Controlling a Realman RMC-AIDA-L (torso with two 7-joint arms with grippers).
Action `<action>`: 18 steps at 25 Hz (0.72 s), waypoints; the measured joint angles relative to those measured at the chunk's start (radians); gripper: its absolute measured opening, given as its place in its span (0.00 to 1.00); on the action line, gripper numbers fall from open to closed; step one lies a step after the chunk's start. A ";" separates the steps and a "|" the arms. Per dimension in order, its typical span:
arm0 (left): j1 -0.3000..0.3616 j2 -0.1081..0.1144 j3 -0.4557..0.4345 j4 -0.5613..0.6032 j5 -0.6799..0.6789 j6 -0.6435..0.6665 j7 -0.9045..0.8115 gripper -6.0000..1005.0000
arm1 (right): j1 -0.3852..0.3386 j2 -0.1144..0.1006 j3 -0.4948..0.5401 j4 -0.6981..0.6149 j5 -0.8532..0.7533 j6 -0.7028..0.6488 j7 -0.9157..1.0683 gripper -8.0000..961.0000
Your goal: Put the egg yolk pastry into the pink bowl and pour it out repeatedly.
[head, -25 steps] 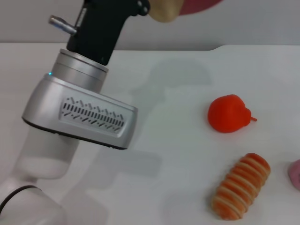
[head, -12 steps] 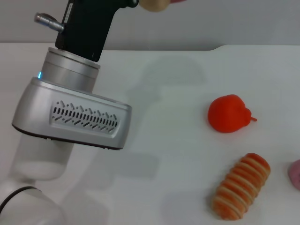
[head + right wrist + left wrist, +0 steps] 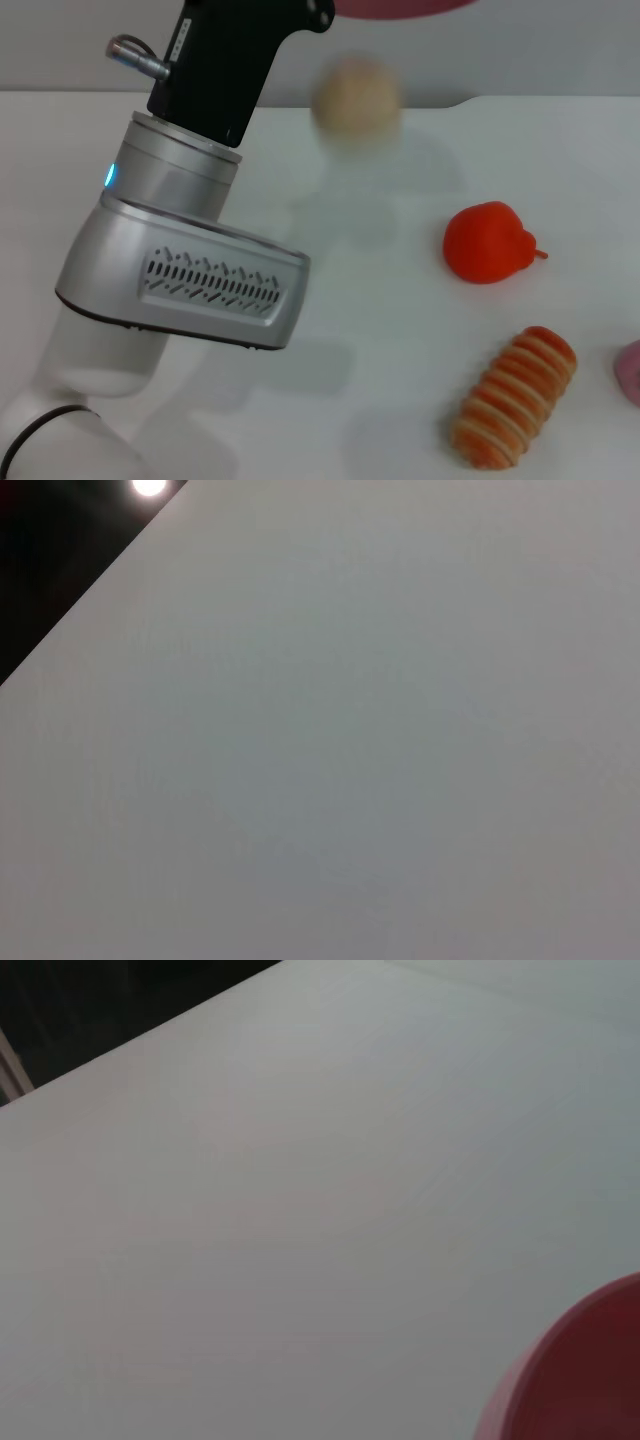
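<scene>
The egg yolk pastry (image 3: 357, 97), a pale cream lump, is in mid-air and blurred, above the far part of the white table (image 3: 400, 300). The pink bowl (image 3: 400, 6) shows only as a strip at the top edge of the head view, raised off the table, and its rim shows in the left wrist view (image 3: 585, 1380). My left gripper (image 3: 290, 12) reaches up to the bowl at the top edge and holds it aloft; its fingertips are cut off. The pastry is below and just left of the bowl. My right gripper is out of view.
A red-orange pear-like fruit (image 3: 490, 243) lies right of centre. An orange-and-cream striped roll (image 3: 515, 397) lies at the front right. A pink item (image 3: 631, 372) shows at the right edge. My left arm's silver housing (image 3: 185, 260) fills the left side.
The pastry was up at the bowl's rim at the top edge; now it has left the bowl and is falling toward the table. The left arm has shifted slightly right.
</scene>
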 joint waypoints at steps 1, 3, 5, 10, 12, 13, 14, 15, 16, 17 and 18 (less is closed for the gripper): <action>0.000 0.000 0.000 0.000 0.000 0.000 0.000 0.05 | 0.001 0.000 0.000 0.000 0.000 0.000 0.000 0.45; 0.000 0.000 0.003 -0.001 0.001 -0.001 0.000 0.05 | 0.002 0.000 -0.001 0.000 0.000 0.000 -0.001 0.45; 0.003 0.000 0.004 0.000 0.001 -0.003 -0.004 0.05 | 0.003 0.000 -0.002 0.000 0.000 0.000 -0.002 0.45; 0.003 -0.001 0.005 -0.002 -0.008 0.007 -0.022 0.05 | 0.003 0.000 -0.008 0.000 0.000 -0.001 -0.002 0.45; 0.003 0.000 0.002 -0.002 -0.011 0.041 -0.079 0.05 | 0.003 0.000 -0.009 0.000 -0.002 -0.003 -0.002 0.45; 0.002 0.002 -0.008 0.001 -0.011 0.073 -0.108 0.05 | 0.003 0.000 -0.011 0.000 -0.005 -0.005 0.000 0.45; 0.001 0.002 -0.015 0.005 -0.011 0.101 -0.127 0.05 | 0.003 0.000 -0.012 -0.002 -0.008 -0.007 0.005 0.45; 0.000 0.002 -0.023 0.009 -0.011 0.128 -0.145 0.05 | 0.003 -0.001 -0.015 -0.005 -0.013 -0.009 0.012 0.45; -0.001 0.003 -0.033 0.014 -0.011 0.164 -0.171 0.05 | 0.004 -0.002 -0.021 -0.011 -0.019 -0.010 0.026 0.45; -0.001 0.004 -0.049 0.027 -0.011 0.217 -0.211 0.05 | 0.004 -0.003 -0.027 -0.017 -0.023 -0.010 0.039 0.45; -0.002 0.004 -0.058 0.032 -0.011 0.245 -0.234 0.05 | 0.004 -0.004 -0.036 -0.029 -0.033 -0.011 0.060 0.45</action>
